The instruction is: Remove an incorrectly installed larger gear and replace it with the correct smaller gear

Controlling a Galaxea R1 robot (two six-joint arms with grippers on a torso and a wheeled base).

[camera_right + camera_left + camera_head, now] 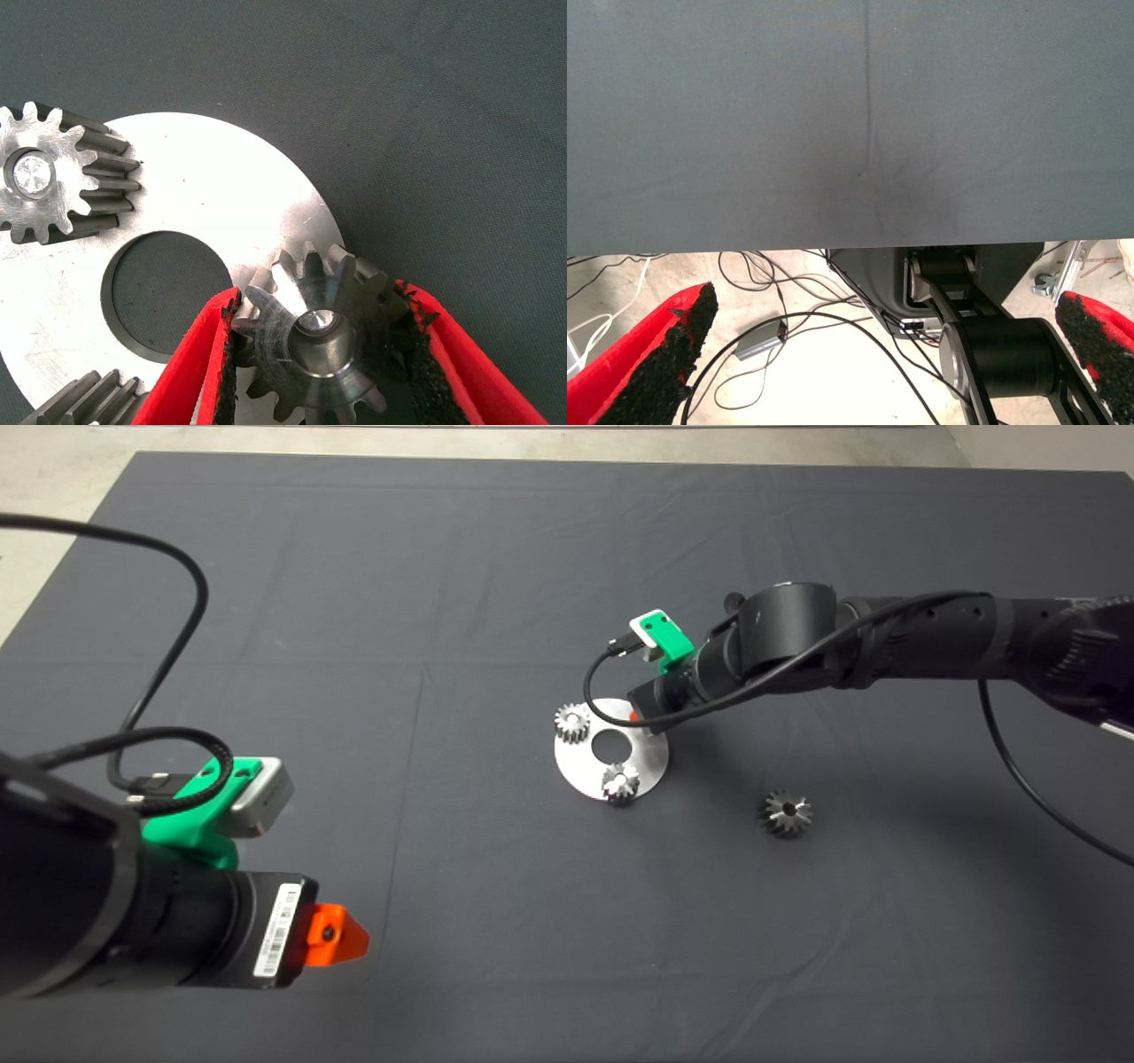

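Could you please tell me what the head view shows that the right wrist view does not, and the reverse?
Only the head view shows the larger gear lying on the mat apart from the round metal plate, and the left tool waiting at the lower left. Only the right wrist view shows the right tool with its pads against a smaller gear held above a pin at the plate's edge. Both show the plate, its centre hole, and the two other small gears on it.
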